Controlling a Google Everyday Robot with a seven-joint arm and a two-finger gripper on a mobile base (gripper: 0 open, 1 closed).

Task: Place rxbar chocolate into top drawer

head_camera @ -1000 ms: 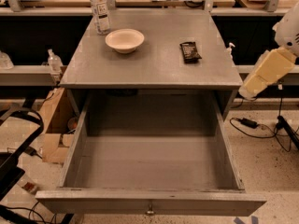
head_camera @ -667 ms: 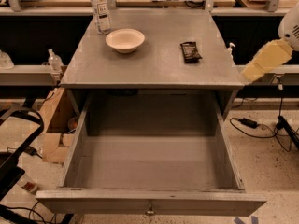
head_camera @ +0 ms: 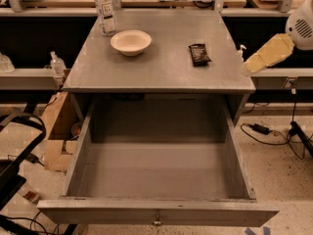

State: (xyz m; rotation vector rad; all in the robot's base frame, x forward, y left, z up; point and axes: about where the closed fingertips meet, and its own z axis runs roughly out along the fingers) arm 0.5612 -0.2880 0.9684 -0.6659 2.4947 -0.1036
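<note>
Gripper [head_camera: 254, 62] state: we can't tell; it hangs just off the table's [head_camera: 161, 75] right edge at 3 o'clock, tip angled toward 8 o'clock. We see the rxbar [head_camera: 199, 54] lying flat on the tabletop at the gripper's 9 o'clock, near but apart, with the bowl [head_camera: 130, 42] at the rxbar's 9 o'clock and a bottle [head_camera: 105, 10] in the 11 o'clock corner. Drawer [head_camera: 156, 212] is pulled out at 6 o'clock, well apart from the rxbar.

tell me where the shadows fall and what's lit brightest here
Camera view: tabletop evenly lit, bowl brightest, rxbar chocolate dark against it; heavy shadow at the back of the top drawer; end effector pale yellow, off the table's right edge.
</note>
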